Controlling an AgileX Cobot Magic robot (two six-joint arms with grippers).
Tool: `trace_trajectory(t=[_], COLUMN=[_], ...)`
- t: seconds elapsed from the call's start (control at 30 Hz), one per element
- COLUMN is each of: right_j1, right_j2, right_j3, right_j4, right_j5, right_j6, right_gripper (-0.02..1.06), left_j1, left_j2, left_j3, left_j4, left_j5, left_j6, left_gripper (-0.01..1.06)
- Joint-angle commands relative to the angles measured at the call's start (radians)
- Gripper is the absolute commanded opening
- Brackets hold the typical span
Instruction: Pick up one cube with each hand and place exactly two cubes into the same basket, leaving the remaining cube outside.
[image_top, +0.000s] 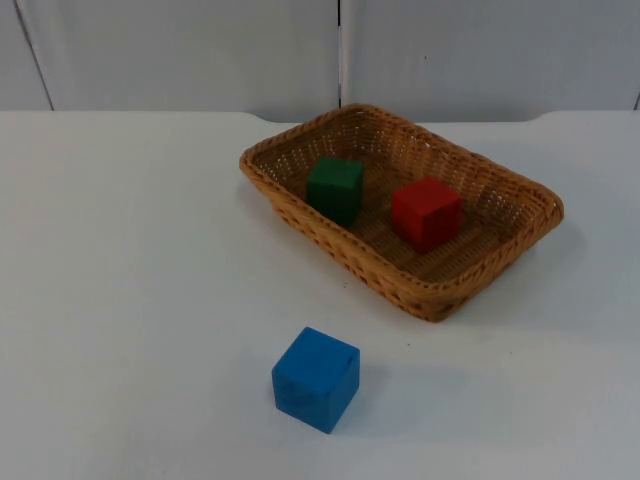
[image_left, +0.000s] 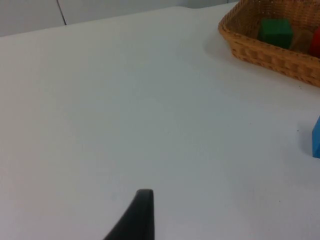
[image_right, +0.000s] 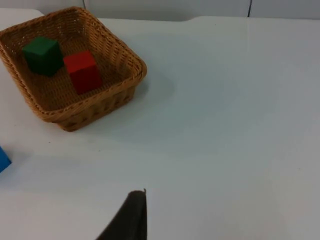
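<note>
1. Top view: we find a brown wicker basket on the white table, set at an angle, near the grey partition wall.
2. Inside the basket we note a green cube and a red cube, standing apart on the woven floor, the green one toward the end nearer the left arm's side.
3. A blue cube sits on the table outside the basket, in front of its long near wall and clear of it.
4. Left wrist view: we see one black fingertip of the left gripper above bare table, well apart from the basket. The green cube shows over the rim; what appears to be an edge of the blue cube is cut off at the frame border.
5. Right wrist view: one fingertip of the right gripper is over bare table, away from the basket, which holds the green cube and the red cube.
6. We cannot tell whether either gripper's fingers are released or clenched; nothing is seen at either fingertip.
</note>
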Motion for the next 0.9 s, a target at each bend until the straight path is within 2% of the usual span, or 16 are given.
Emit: trace_trajectory(t=[0.0, 0.6, 0.7, 0.83, 0.87], right_j1=[-0.006, -0.006, -0.006, -0.006, -0.006], right_j2=[-0.004, -0.004, -0.004, -0.004, -0.004], right_j3=[0.006, 0.006, 0.006, 0.006, 0.006], right_j4=[-0.001, -0.001, -0.001, 0.001, 0.001], right_j5=[-0.007, -0.007, -0.007, -0.007, -0.007], right_j6=[-0.004, -0.004, -0.004, -0.004, -0.004], right_gripper=[1.05, 1.05, 1.05, 1.05, 1.05], left_j1=[-0.002, -0.002, 0.019, 0.108, 0.108], left_j2=[-0.003, -0.003, -0.003, -0.003, -0.003], left_j3=[0.003, 0.003, 0.003, 0.003, 0.003], left_j4=[0.006, 0.009, 0.011, 0.013, 0.013], left_j5=[-0.011, -0.011, -0.011, -0.011, -0.011], left_j6=[-0.006, -0.006, -0.006, -0.006, -0.006], left_gripper=[1.05, 1.05, 1.05, 1.05, 1.05])
